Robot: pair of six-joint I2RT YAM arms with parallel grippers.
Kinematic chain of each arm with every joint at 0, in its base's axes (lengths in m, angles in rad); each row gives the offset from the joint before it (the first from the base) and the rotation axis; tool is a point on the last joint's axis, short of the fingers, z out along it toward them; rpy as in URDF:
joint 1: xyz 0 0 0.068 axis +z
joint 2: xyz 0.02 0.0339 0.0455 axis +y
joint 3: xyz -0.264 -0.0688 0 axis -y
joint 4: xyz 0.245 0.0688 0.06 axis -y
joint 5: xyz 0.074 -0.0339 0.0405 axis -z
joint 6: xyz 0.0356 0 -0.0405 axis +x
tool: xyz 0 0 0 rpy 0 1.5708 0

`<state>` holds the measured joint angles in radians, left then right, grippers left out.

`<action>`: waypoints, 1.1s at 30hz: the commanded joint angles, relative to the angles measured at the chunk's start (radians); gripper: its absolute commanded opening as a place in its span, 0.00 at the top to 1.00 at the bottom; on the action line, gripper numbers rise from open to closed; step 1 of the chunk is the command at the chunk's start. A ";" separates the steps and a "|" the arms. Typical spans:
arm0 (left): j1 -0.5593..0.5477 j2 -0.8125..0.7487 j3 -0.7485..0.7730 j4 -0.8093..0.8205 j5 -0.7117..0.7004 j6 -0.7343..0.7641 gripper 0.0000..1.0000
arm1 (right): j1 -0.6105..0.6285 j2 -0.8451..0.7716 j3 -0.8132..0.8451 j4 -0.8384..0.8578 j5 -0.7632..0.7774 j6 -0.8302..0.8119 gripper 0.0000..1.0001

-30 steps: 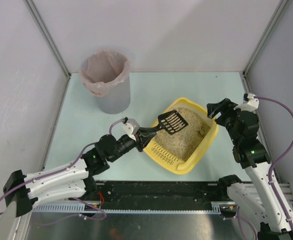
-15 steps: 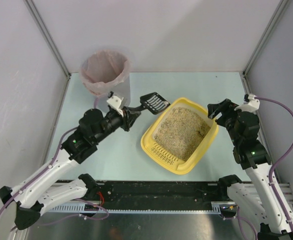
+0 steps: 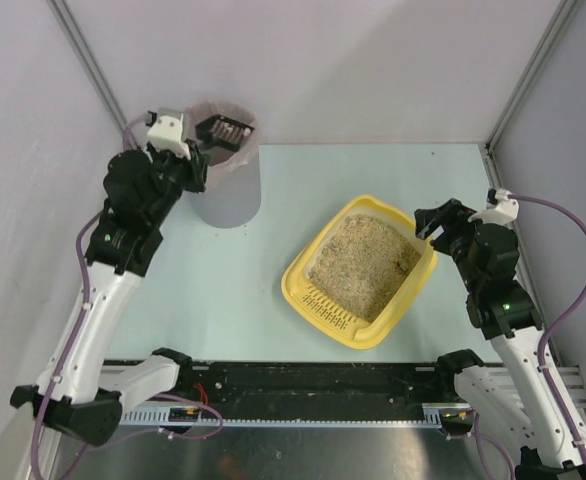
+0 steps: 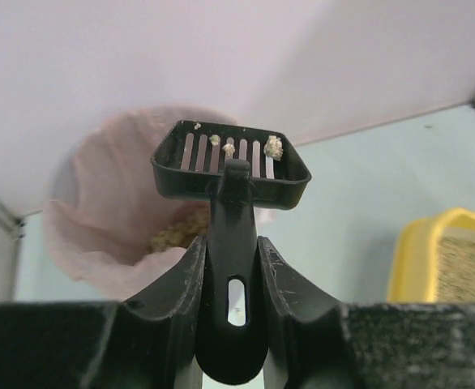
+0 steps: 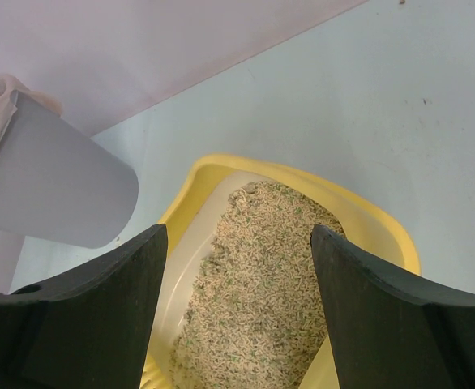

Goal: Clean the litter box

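I'm clamping the left gripper on the scoop above the bin at eleven o'clock to dump clumps. The right gripper is hovering open, empty, by the litter box at four o'clock.

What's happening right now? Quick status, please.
Left gripper shut on scoop, clumps aboard, over bin. Right gripper open by litter box. Nothing in the way.
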<state>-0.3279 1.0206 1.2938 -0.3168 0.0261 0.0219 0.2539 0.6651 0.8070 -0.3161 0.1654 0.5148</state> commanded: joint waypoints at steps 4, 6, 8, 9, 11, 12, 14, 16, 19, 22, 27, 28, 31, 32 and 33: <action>0.084 0.206 0.232 -0.120 -0.103 0.177 1.00 | 0.002 -0.019 -0.009 0.043 -0.020 -0.012 0.24; 0.087 0.292 0.330 -0.195 -0.121 0.237 1.00 | 0.002 -0.022 -0.014 0.046 -0.023 -0.013 0.23; 0.087 0.329 0.380 -0.231 -0.129 0.279 1.00 | 0.002 -0.027 -0.015 0.048 -0.018 -0.018 0.23; 0.086 0.340 0.401 -0.240 -0.141 0.321 1.00 | 0.002 -0.028 -0.017 0.051 -0.015 -0.019 0.23; 0.086 0.340 0.418 -0.238 -0.163 0.352 1.00 | 0.002 -0.022 -0.020 0.055 -0.007 -0.025 0.23; 0.086 0.340 0.427 -0.238 -0.173 0.387 1.00 | 0.002 -0.021 -0.022 0.057 -0.004 -0.027 0.23; 0.082 0.332 0.423 -0.245 -0.148 0.493 1.00 | 0.002 -0.010 -0.025 0.067 -0.004 -0.025 0.23; 0.057 0.325 0.404 -0.245 -0.173 0.561 1.00 | 0.002 0.004 -0.028 0.077 -0.015 -0.022 0.23; 0.023 0.329 0.391 -0.245 -0.231 0.628 1.00 | 0.004 0.022 -0.034 0.101 -0.041 -0.010 0.23; -0.002 0.335 0.354 -0.246 -0.261 0.700 1.00 | 0.004 0.031 -0.038 0.109 -0.063 -0.001 0.23; -0.054 0.343 0.309 -0.245 -0.308 0.789 1.00 | 0.002 0.010 -0.038 0.101 -0.064 -0.001 0.23; -0.062 0.342 0.302 -0.243 -0.311 0.829 1.00 | 0.001 0.007 -0.037 0.097 -0.061 -0.001 0.23; -0.095 0.343 0.263 -0.191 -0.389 0.862 1.00 | 0.002 -0.012 -0.038 0.088 -0.046 -0.007 0.23; -0.102 0.343 0.251 -0.177 -0.437 0.868 1.00 | 0.002 -0.015 -0.037 0.086 -0.043 -0.007 0.23; -0.109 0.340 0.245 -0.170 -0.443 0.877 1.00 | 0.002 -0.018 -0.038 0.084 -0.041 -0.009 0.23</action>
<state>-0.4061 1.3758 1.5623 -0.5686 -0.3023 0.8017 0.2539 0.6731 0.7662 -0.2623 0.1059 0.5053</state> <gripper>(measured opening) 0.289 0.770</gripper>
